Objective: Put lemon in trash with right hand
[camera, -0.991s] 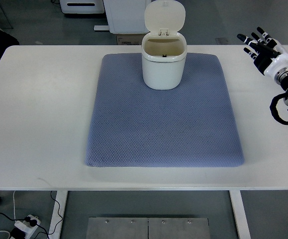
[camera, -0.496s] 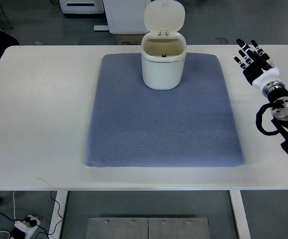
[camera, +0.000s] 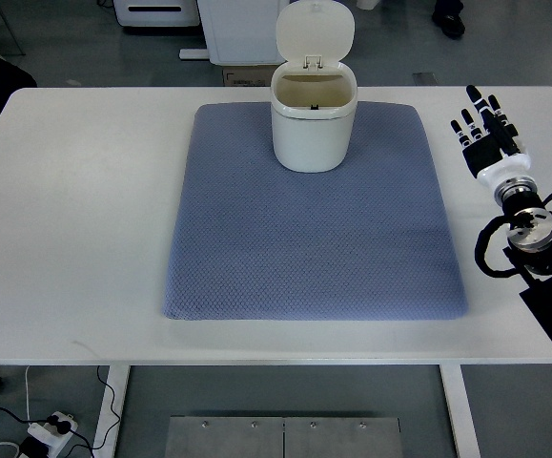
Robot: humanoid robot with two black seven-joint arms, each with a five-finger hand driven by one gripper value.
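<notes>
the right arm (camera: 542, 286) is cut off by the right edge and lower right of the frame, so only its forearm, wrist and right hand (camera: 486, 134) are visible. the inside of the trash bin (camera: 314, 119), standing at the far edge of the blue mat (camera: 314, 229), is seen only near its rim; the bottom is hidden by its own front wall, so its contents cannot be told. the bin hides the mat beneath it. the table (camera: 85, 210) legs are cut off at the bottom edge. a dark shape at the top edge, right of the bin lid (camera: 316, 31), is a person's shoe; the rest of the person is cropped. furniture beyond the table's far edge is cropped.
</notes>
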